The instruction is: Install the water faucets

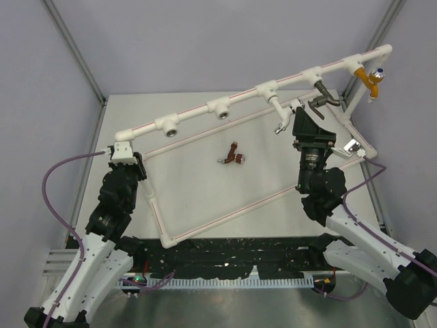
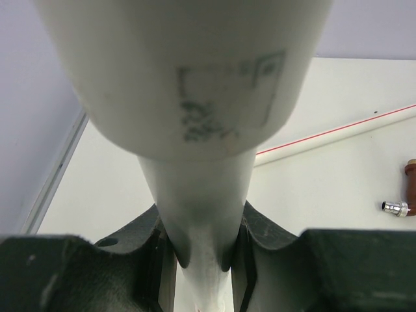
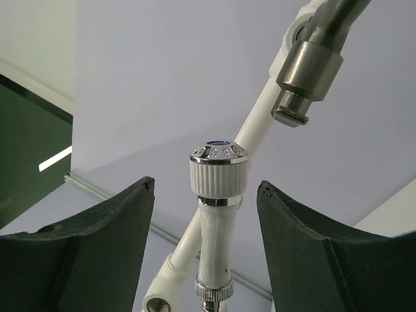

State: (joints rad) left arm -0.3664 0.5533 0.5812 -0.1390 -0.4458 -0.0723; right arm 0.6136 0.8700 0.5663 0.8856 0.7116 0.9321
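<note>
A white water faucet point(image 3: 218, 214) with a blue-and-silver knob point(image 3: 218, 153) hangs from the white pipe point(image 1: 205, 109). It stands between the fingers of my right gripper point(image 3: 205, 188), which is open with a gap on both sides. From above, that gripper point(image 1: 300, 117) sits just right of this faucet point(image 1: 281, 116). A reddish-brown water faucet point(image 1: 233, 156) lies loose on the table, also at the right edge of the left wrist view point(image 2: 410, 179). My left gripper point(image 2: 205, 260) is shut on the pipe frame's left upright point(image 2: 195, 195), below the corner elbow point(image 1: 123, 145).
A dark metal tap point(image 1: 324, 100) and an orange tap point(image 1: 372, 80) hang from the pipe further right; the metal tap point(image 3: 311, 68) is just above my right fingers. Two tee sockets point(image 1: 168, 127) point(image 1: 222, 111) face forward. The lower pipe rails point(image 1: 225, 212) frame the table.
</note>
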